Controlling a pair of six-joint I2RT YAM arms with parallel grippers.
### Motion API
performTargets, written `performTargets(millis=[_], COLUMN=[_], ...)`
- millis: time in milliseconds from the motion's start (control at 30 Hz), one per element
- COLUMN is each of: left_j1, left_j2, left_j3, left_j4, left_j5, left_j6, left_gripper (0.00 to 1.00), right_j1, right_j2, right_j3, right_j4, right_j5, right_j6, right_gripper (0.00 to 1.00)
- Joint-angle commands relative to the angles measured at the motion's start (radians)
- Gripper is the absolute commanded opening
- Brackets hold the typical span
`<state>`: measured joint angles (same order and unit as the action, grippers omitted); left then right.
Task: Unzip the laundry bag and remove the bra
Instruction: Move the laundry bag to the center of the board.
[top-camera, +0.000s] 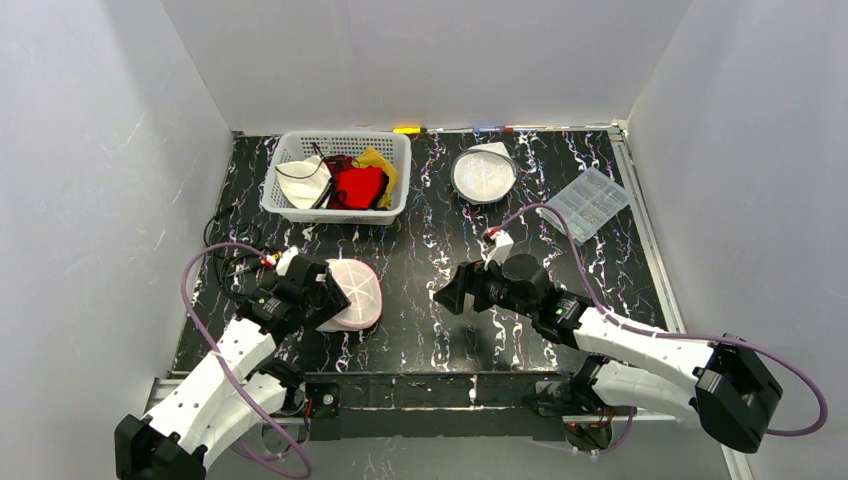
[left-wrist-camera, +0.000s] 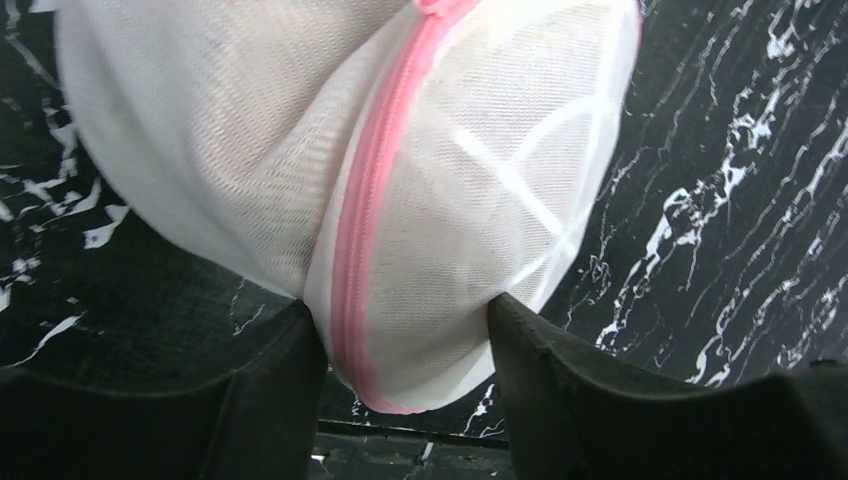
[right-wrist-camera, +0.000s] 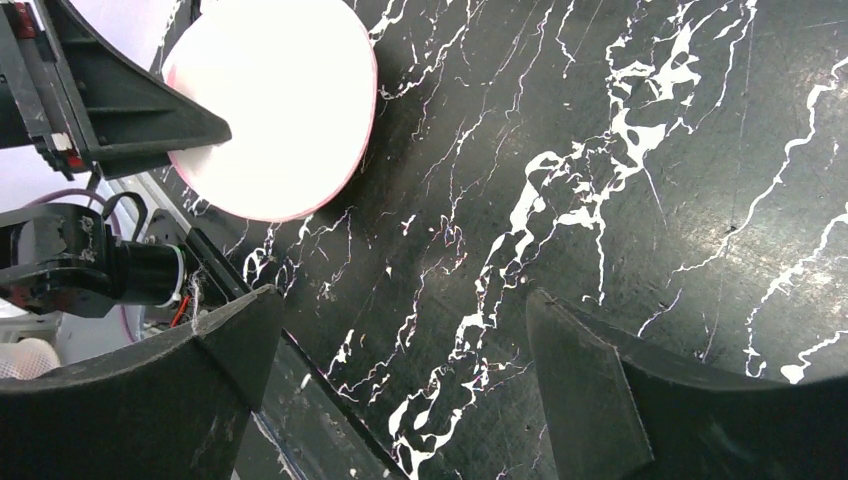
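The laundry bag is a white mesh dome with a pink zipper, lying on the black marbled table left of centre. My left gripper is closing on the bag's near edge; in the left wrist view the bag bulges between the two fingers, with the zipper closed along the part I see. The bra is hidden inside the bag. My right gripper is open and empty, hovering over bare table to the bag's right. In the right wrist view the bag lies at the upper left.
A white basket of clothes stands at the back left. A round grey mesh case and a clear flat compartment box lie at the back right. The table's front rail runs between the arm bases.
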<state>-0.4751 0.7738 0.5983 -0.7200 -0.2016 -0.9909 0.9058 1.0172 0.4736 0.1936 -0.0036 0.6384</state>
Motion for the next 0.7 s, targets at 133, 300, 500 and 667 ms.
performTargets(millis=[133,300,500,667], left_j1=[0.008,0.007,-0.002,-0.051], left_j2=[-0.009,-0.046,-0.145,-0.206], left_j3=[-0.044,-0.034,-0.044,-0.045], left_j4=[0.115,0.139,0.217,0.321], left_j5=[0.084,0.139,0.271,0.281], left_j6=[0.020,0.022,-0.067,-0.188], left_gripper=[0.24,0.00,0.00,0.00], right_j1=[0.009,0.009,0.009,0.009], right_j2=[-0.051,-0.123,-0.190,-0.205], right_j3=[-0.040,-0.064,-0.057,-0.050], right_j4=[0.065,0.087,0.075,0.089], right_j5=[0.065,0.110,0.087,0.067], right_j6=[0.052,0.073,0.076,0.144], right_gripper=[0.99,0.99,0.99,0.98])
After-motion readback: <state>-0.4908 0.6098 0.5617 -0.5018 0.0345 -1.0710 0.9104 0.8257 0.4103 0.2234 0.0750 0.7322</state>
